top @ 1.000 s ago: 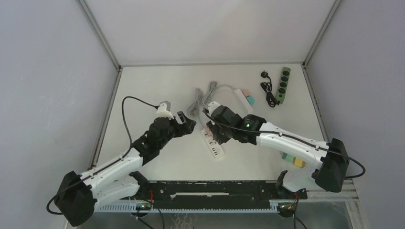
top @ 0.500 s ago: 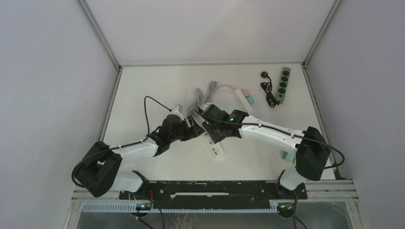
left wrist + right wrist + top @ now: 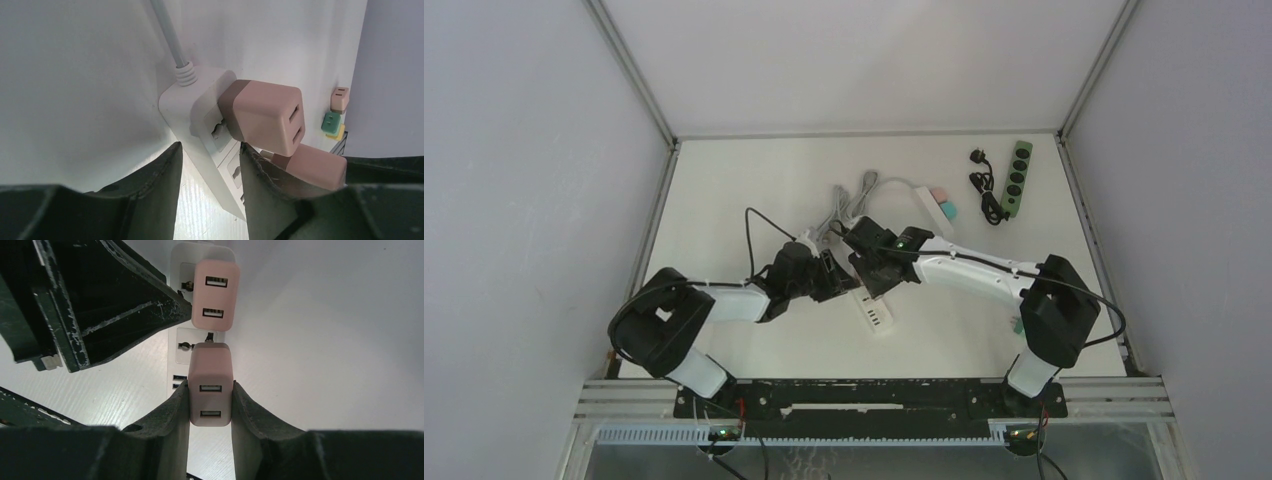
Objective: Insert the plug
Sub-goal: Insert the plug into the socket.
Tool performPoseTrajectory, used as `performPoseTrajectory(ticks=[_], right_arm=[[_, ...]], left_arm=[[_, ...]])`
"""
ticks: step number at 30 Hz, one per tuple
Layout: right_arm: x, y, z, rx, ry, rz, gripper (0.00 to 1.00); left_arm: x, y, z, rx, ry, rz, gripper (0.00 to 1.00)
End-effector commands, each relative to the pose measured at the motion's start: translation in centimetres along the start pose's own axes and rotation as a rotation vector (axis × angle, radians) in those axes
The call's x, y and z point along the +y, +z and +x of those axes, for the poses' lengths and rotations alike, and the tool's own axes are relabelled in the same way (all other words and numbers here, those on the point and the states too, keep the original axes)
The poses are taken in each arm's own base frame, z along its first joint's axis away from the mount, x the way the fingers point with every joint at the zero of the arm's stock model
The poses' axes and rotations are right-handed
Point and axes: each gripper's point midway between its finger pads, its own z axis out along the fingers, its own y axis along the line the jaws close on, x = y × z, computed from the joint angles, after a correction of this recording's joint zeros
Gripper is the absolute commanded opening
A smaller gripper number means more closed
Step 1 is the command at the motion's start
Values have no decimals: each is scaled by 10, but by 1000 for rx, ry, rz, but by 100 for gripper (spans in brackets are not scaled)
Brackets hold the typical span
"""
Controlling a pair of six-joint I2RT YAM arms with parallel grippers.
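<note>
plug: a small pink charger block (image 3: 211, 375). It is smooth plastic with round corners and two little slots on its back face.
right gripper (image 3: 210, 392): its two black fingers squeeze tight on the sides of the pink charger block.
where the plug is: over the white power strip (image 3: 195, 100). Its nose is just at the second socket (image 3: 190, 345), right beside the other pink charger (image 3: 216, 295), which sits in the first socket.
which way to go: the second socket lies straight ahead of the block, away from the right gripper. I think the block needs a push along its long side, nose first.
left gripper (image 3: 210, 152): its scratched fingers (image 3: 160, 180) stand one on each side of the white power strip. I cannot tell if they pinch it or just stand close.
nearer arm: the right one has the plug. The left one looks set to keep the strip from moving.
strip: long, flat and hard, with a thick white cord (image 3: 167, 35) at one end.
table (image 3: 75, 75): white, smooth and a bit shiny, so the strip could slide.
</note>
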Motion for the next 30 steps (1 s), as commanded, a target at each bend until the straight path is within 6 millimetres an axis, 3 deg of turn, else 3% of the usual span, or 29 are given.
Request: performPoseTrajectory(ticks=[1, 12, 19, 30], right_arm=[[6, -4, -26, -82, 52, -39, 0], [7, 3, -18, -50, 78, -49, 0], [-4, 5, -11, -24, 81, 13, 0], [-1, 16, -6, -5, 88, 6, 0]], left_arm=[[-13, 4, -2, 8, -27, 70, 49], [-1, 7, 7, 23, -58, 50, 41], [1, 8, 8, 23, -63, 45, 40], [2, 8, 9, 25, -64, 44, 38]])
